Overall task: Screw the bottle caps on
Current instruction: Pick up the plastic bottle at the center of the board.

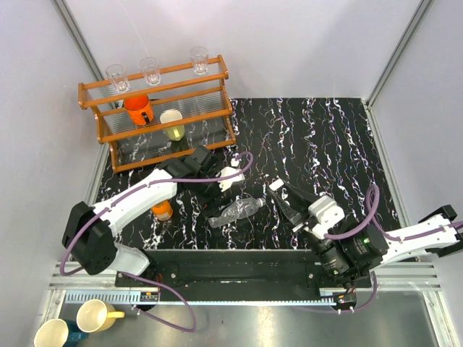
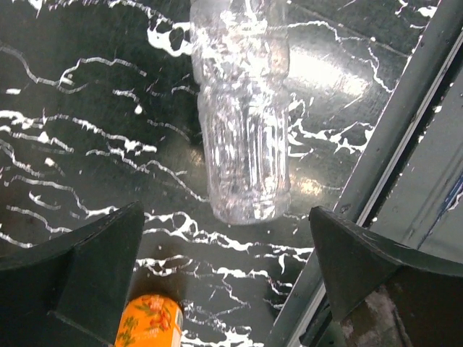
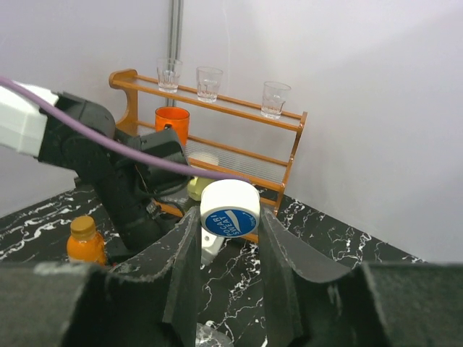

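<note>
**Cap gripped, bottle lying down**

You are clamping the blue-rimmed cap [image 3: 230, 206] in the right gripper [image 3: 228, 224]. The clear bottle [image 1: 235, 211] is lying on its side just left of it, long axis running left-right. The left gripper [image 2: 228, 282], jaws spread, is hovering directly over it.

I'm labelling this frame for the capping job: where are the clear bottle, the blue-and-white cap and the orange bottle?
clear bottle [image 1: 235, 211]: top external view, middle of its body.
blue-and-white cap [image 3: 230, 219]: right wrist view, blue printed face.
orange bottle [image 3: 85, 247]: right wrist view, its body.
</note>
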`<state>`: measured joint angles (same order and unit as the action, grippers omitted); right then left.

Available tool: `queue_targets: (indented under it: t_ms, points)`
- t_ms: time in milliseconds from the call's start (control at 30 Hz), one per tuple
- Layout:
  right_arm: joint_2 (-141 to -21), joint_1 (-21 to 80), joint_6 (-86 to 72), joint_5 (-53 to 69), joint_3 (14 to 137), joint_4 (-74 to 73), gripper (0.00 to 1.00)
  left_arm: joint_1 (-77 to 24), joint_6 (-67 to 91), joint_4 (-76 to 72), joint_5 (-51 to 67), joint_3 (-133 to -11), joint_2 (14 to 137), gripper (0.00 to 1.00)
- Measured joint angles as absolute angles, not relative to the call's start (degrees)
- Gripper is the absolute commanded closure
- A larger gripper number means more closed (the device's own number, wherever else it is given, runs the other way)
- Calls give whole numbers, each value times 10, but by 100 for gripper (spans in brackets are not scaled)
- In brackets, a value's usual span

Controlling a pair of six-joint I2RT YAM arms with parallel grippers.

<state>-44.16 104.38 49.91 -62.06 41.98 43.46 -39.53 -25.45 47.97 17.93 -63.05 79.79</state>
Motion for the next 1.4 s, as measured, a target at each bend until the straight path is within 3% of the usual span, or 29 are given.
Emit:
queue_targets:
  t_ms: [700, 967, 1133, 1233, 1400]
  points:
    - [-435, 1044, 468, -625, 431, 398, 71, -430, -281, 359, 183, -564, 912, 1]
    - [-439, 1044, 446, -625, 456, 364, 70, -431, -302, 328, 170, -559, 955, 28]
    - [-441, 1044, 427, -625, 465, 341, 70, -437, -311, 305, 152, -555, 957, 59]
    - [-441, 1044, 414, -625, 466, 326, 70, -441, -316, 290, 147, -550, 956, 65]
    - [-442, 1044, 387, -625, 481, 286, 67, -443, -315, 291, 131, -544, 941, 62]
